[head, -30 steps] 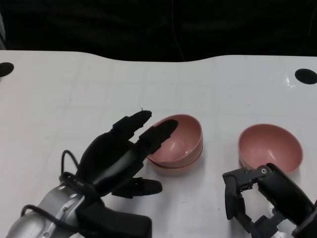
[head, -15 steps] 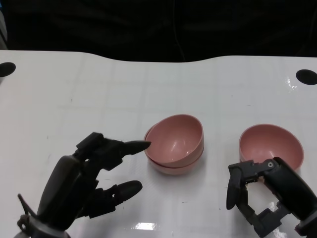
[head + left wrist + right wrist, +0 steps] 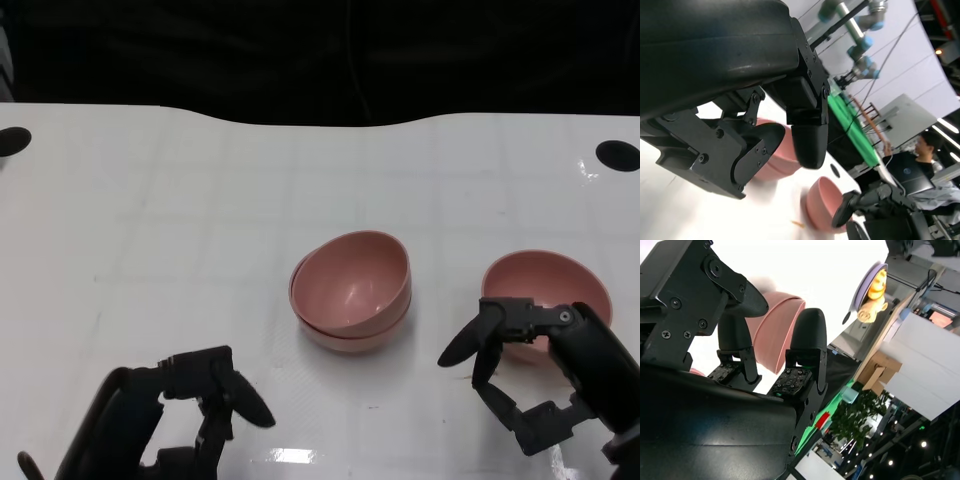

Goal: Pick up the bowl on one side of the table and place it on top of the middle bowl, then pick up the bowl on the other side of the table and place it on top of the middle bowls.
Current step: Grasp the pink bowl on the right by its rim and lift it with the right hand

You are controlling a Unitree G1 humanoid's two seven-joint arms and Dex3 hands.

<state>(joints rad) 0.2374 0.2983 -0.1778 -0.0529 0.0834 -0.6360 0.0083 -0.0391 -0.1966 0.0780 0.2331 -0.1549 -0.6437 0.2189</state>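
1. Our left hand (image 3: 175,420) hangs low, fingers loosely apart, holding nothing.
2. Mid-desk, the stack (image 3: 352,290) already has two bowls.
3. Our right hand (image 3: 545,375), fingers spread, nears the last bowl (image 3: 545,285), not yet gripped.

Open right hand (image 3: 771,347) beside pink bowl (image 3: 774,327)

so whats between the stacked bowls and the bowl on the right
Nothing: in the head view only bare white table separates the stacked bowls from the right bowl.
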